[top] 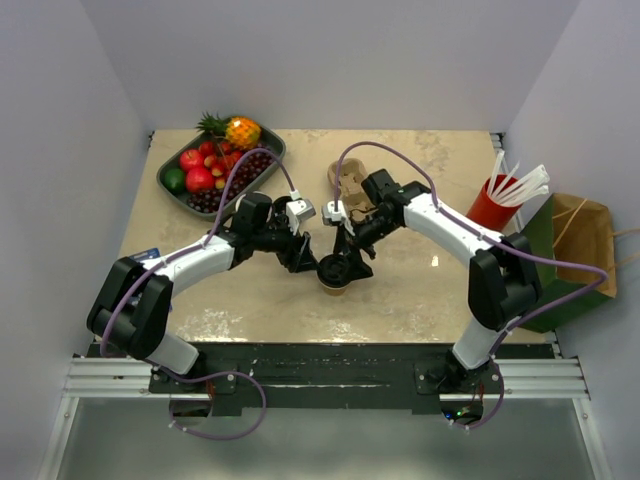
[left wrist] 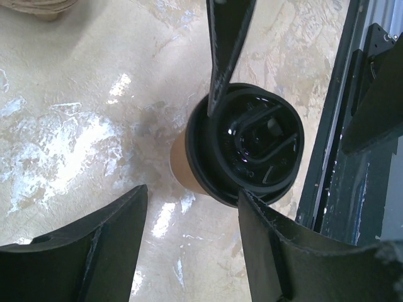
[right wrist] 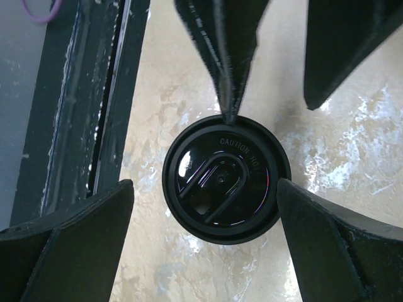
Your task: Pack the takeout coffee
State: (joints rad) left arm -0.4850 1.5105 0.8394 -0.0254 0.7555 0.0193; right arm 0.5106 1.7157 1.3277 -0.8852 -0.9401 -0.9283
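Takeout coffee (top: 334, 276), one kraft cup with black lid, upright near the counter's (top: 420, 290) front edge in the top view, left fingers (top: 300, 258) and right fingers (top: 353, 250) both at it; fruit tray (top: 220, 165), pulp carrier (top: 350, 183), red straw cup (top: 490, 205) and paper bag (top: 580, 245) well apart. Left wrist view: left fingers (left wrist: 88, 251) spread, pinching nothing, coffee (left wrist: 182, 167) just beyond them, one right finger (left wrist: 227, 50) touching the lid (left wrist: 252, 145) rim. Right wrist view: right fingers (right wrist: 69, 245) spread wide either side of the lid (right wrist: 225, 179), one left finger (right wrist: 228, 75) tip on its rim.
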